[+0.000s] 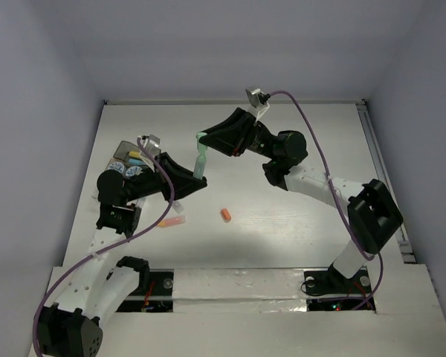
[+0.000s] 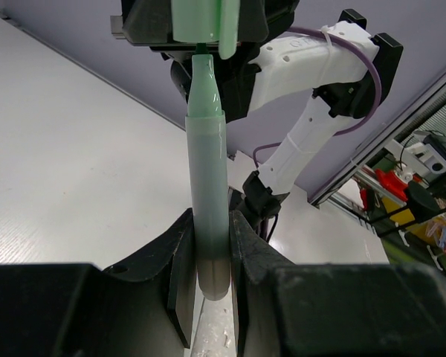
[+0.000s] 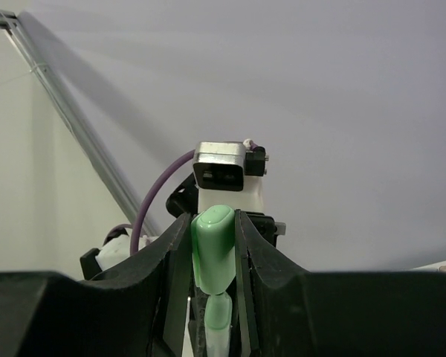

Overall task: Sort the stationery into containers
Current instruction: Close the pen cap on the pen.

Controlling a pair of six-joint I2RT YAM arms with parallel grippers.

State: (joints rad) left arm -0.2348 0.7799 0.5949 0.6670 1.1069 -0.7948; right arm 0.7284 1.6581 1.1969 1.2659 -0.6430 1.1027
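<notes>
My left gripper is shut on the lower barrel of a pale green marker, held in the air over the table's middle. In the left wrist view the marker rises from between my fingers. My right gripper is shut on the marker's green cap; it shows in the right wrist view and in the left wrist view. The cap sits just off the marker's green neck, in line with it. An orange eraser-like block lies on the table.
At the left stand a greyish box and round blue-white pots, partly hidden by the left arm, with a yellow item beside them. Pink and orange pens lie near the left arm. A rail runs along the table's right edge.
</notes>
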